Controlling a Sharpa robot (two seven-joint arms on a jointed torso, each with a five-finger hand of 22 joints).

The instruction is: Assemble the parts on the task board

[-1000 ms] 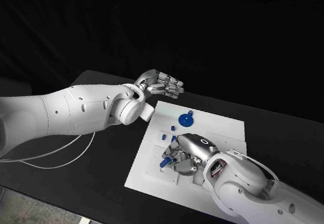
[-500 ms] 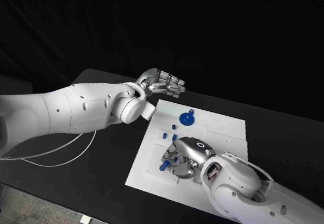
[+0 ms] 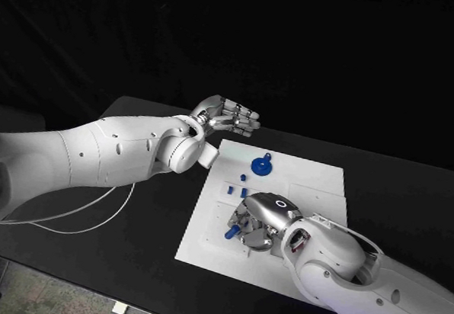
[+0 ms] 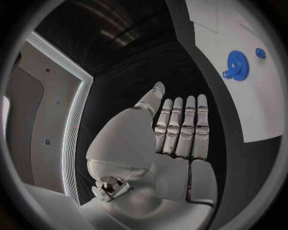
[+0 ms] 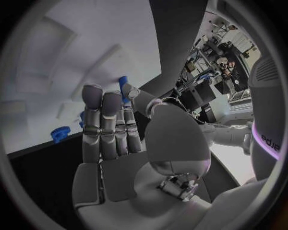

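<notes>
The white task board [image 3: 315,181] lies in the middle of the black table. A blue gear [image 3: 261,165] sits near its far edge, also seen in the left wrist view [image 4: 238,64] and the right wrist view [image 5: 60,133]. Small blue pegs [image 3: 244,178] [image 3: 228,190] stand just nearer. My right hand [image 3: 255,221] hovers low over the board's left half and pinches a small blue part [image 3: 232,233] between thumb and fingers [image 5: 123,84]. My left hand [image 3: 228,117] hangs above the table beyond the board's far left corner, fingers straight [image 4: 180,132] and holding nothing.
A white cable [image 3: 88,214] trails over the table's left side under my left arm. Black table [image 3: 401,184] surrounds the board on the right and far sides.
My right hand has crept a little toward the board's near side with the blue part in it. The left hand has stayed in place.
</notes>
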